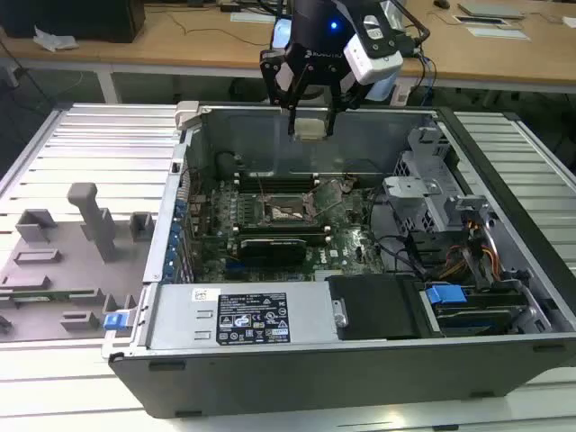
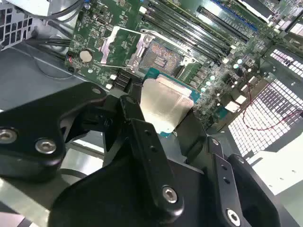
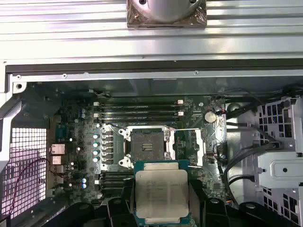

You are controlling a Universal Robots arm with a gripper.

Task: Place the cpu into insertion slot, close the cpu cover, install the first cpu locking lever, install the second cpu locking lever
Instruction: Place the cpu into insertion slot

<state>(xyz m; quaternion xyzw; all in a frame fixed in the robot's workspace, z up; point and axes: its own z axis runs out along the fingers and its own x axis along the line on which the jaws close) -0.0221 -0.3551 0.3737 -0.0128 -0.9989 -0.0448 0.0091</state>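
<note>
Step one for me: the cpu (image 3: pixel 161 194) is clamped by its edges in my pincer (image 1: pixel 310 126), hanging high above the insertion slot (image 3: pixel 147 144) and, as far as I can judge, not lined up with it yet. The slot looks bare, with the cpu cover (image 2: pixel 103 47) flipped open beside it. I reckon seating calls for squaring the chip to the slot and keeping it flat.

silvery cpu (image 3: pixel 161 191) held aloft, insertion slot (image 3: pixel 144 144) empty
</note>
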